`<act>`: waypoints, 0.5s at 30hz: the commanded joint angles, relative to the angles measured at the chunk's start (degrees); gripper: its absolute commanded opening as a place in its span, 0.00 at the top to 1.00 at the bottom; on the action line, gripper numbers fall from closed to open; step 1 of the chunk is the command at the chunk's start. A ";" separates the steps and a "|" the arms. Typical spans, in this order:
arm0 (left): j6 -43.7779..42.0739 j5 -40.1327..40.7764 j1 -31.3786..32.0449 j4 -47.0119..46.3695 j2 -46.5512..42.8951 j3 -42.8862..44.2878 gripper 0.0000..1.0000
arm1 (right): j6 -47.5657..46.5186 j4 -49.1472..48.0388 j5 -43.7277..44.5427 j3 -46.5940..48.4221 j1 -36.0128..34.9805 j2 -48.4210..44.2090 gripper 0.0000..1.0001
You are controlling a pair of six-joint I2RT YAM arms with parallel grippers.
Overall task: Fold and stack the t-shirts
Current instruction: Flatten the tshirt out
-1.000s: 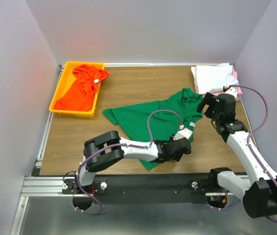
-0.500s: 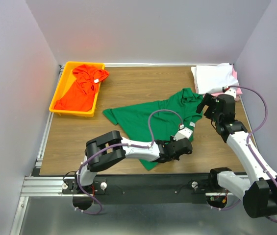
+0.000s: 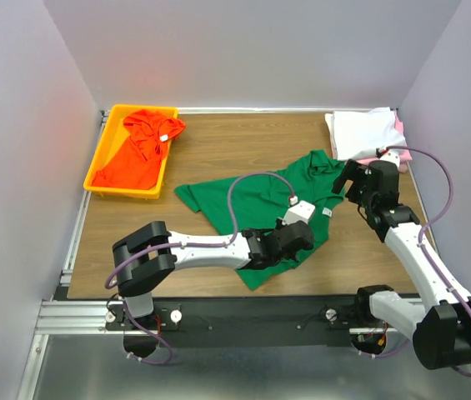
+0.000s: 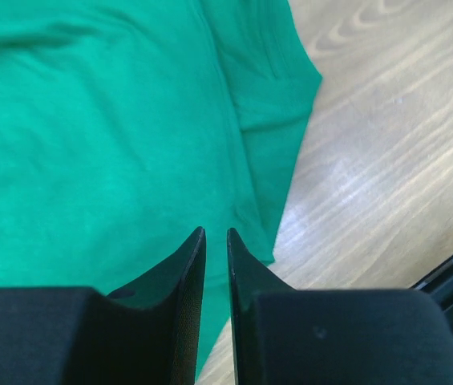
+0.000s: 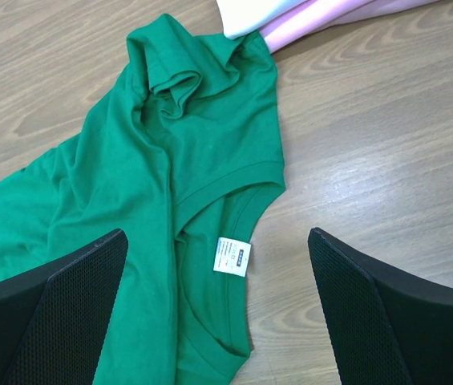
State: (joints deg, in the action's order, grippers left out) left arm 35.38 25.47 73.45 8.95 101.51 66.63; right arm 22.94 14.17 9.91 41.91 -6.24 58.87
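Note:
The dark green t-shirt [image 3: 235,200] lies spread on the wood table, its collar and white tag [image 5: 232,257] to the right. My left gripper [image 3: 292,246] is over its near right part, jaws drawn to a thin slit [image 4: 212,233] with nothing in it. My right gripper [image 3: 353,179] hovers wide open above the collar [image 5: 216,233], touching nothing. The orange-red t-shirt [image 3: 139,150] lies crumpled in the tray. A folded white t-shirt [image 3: 360,129] rests on a pink one [image 3: 398,133] at the back right corner.
The yellow tray [image 3: 93,179] stands at the back left. Grey walls close in the table on three sides. A metal rail [image 3: 218,312] with the arm bases runs along the near edge. Bare wood [image 3: 218,142] lies between the tray and the folded pile.
The left jaws have closed and risen above the green shirt's near right edge, and that arm has shifted left and back. The right arm has hardly moved.

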 commanded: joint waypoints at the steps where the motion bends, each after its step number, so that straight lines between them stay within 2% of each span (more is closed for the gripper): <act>1: 0.13 -0.95 -0.76 -2.88 -1.41 -2.91 0.76 | -0.09 -0.20 -1.56 -0.60 0.44 1.15 0.00; 6: 0.57 -4.29 -0.68 -5.43 0.00 -3.44 0.75 | -0.17 -0.29 -1.74 -0.78 0.44 1.25 0.00; 15: 0.04 -8.60 0.55 -8.60 2.55 -1.94 0.63 | -0.09 -0.20 -1.65 -1.57 0.44 1.16 0.00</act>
State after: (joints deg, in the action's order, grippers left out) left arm 35.40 19.46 73.65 2.79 102.76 63.33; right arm 22.94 14.17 9.28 41.50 -6.24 59.90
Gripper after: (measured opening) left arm 0.361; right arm 0.997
